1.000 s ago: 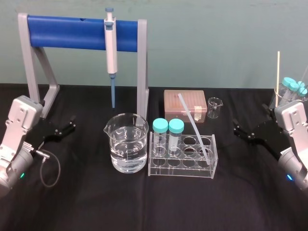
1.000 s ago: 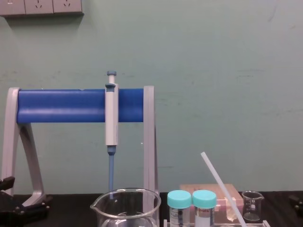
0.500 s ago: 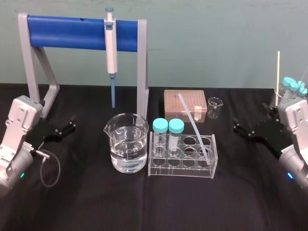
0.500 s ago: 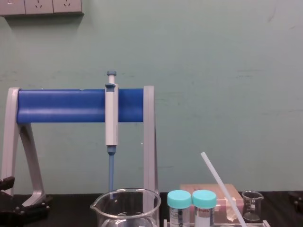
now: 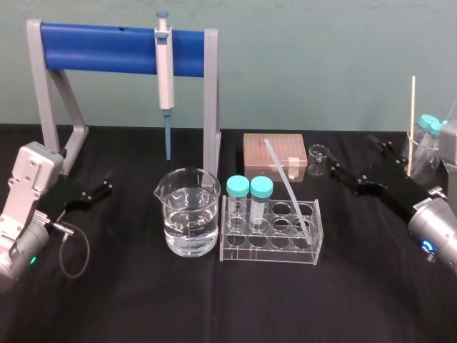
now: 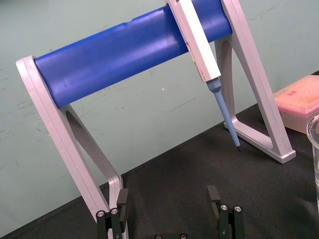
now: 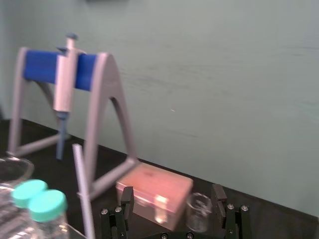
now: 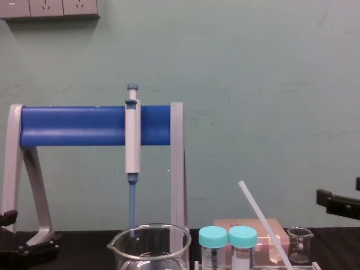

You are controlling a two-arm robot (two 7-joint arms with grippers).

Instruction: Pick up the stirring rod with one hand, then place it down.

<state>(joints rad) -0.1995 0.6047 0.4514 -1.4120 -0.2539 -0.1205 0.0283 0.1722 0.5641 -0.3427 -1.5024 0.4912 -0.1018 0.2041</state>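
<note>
The right gripper (image 5: 353, 156), fingers apart, had swung inward toward the small beaker (image 5: 318, 158); the stirring rod (image 5: 284, 179) leaned untouched in the tube rack (image 5: 271, 251). The left gripper (image 5: 106, 184) sat parked, fingers apart.

No lettering, label, brand or number can be read.

My right gripper (image 7: 172, 194) spread wide, pink box (image 7: 149, 185) and small beaker (image 7: 198, 213) beyond it, stirring rod (image 7: 82, 191) beside teal-capped tubes (image 7: 37, 201)
</note>
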